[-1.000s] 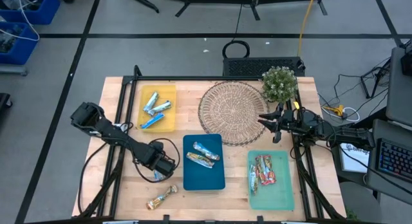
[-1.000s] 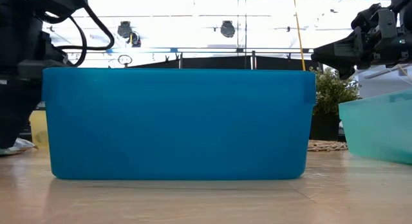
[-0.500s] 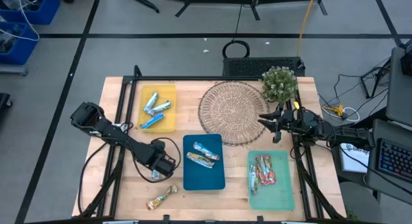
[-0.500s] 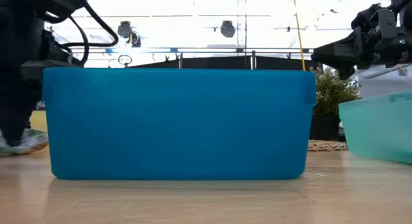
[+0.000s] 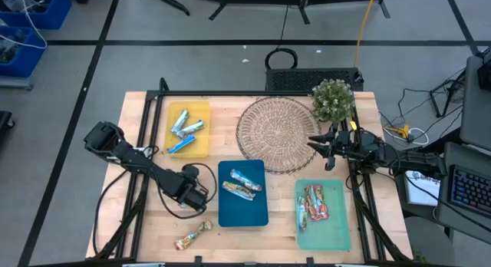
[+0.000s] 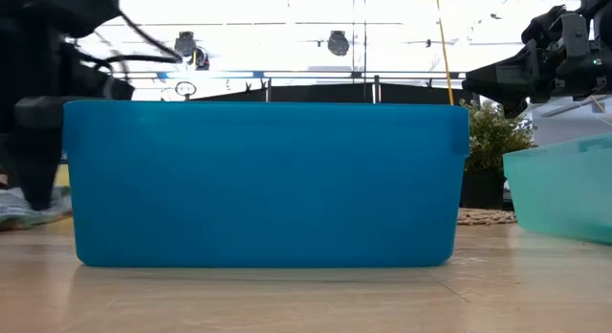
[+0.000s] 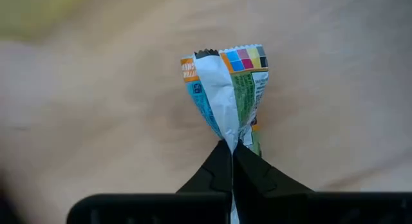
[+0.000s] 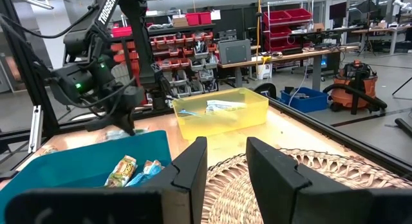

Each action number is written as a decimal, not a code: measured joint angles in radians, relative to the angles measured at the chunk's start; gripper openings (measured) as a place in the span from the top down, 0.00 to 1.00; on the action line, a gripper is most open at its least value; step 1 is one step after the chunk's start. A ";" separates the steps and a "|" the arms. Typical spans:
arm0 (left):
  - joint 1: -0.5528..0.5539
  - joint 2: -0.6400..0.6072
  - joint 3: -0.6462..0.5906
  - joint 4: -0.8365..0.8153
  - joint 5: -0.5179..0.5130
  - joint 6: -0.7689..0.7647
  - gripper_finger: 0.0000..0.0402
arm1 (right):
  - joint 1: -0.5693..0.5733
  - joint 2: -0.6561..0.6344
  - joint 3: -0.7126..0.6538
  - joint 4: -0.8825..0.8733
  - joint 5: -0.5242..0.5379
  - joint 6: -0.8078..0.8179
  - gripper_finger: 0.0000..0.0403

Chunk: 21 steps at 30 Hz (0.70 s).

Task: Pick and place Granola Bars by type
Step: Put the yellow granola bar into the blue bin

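Note:
My left gripper (image 5: 186, 199) points down at the table's near left, between the yellow tray (image 5: 201, 148) and a tan-and-gold bar (image 5: 192, 235) lying loose on the wood. It is shut on a granola bar (image 7: 225, 98) in a white, blue and green wrapper. That bar's end (image 6: 19, 210) shows low at the left of the low view. Blue bars lie in the yellow tray, some bars in the blue tray (image 5: 242, 213), red ones in the teal tray (image 5: 322, 235). My right gripper (image 5: 318, 144) waits open at the right, above the mat's edge. My left gripper pinches the bar's wrapper (image 7: 229, 135) between its two fingertips, from above, pointing steeply down. The foil is squeezed in to a narrow waist at the fingers and fans out to the saw-toothed end (image 7: 225, 55) beyond them. In the low view the bar sits at table level.
A round wicker mat (image 5: 278, 133) lies at the far middle, a small potted plant (image 5: 333, 100) at the far right. The blue tray's wall (image 6: 263, 185) fills the low view. Bare wood lies around the loose bar at the near left.
My left gripper has shut on the bar below it and has rolled its wrist while staying over the same spot. The wrapper's end beside it has shifted a little with the turn. The right arm has kept still.

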 joint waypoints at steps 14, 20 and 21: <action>-0.113 -0.005 0.000 -0.220 -0.375 -0.058 1.00 | 0.000 0.000 0.000 0.000 0.000 0.000 0.75; -0.151 -0.064 0.000 -0.237 -0.537 -0.068 1.00 | 0.000 0.000 0.000 0.000 0.000 0.000 0.75; -0.156 -0.083 0.000 -0.237 -0.569 -0.067 1.00 | 0.000 0.000 0.000 0.000 0.000 0.000 0.75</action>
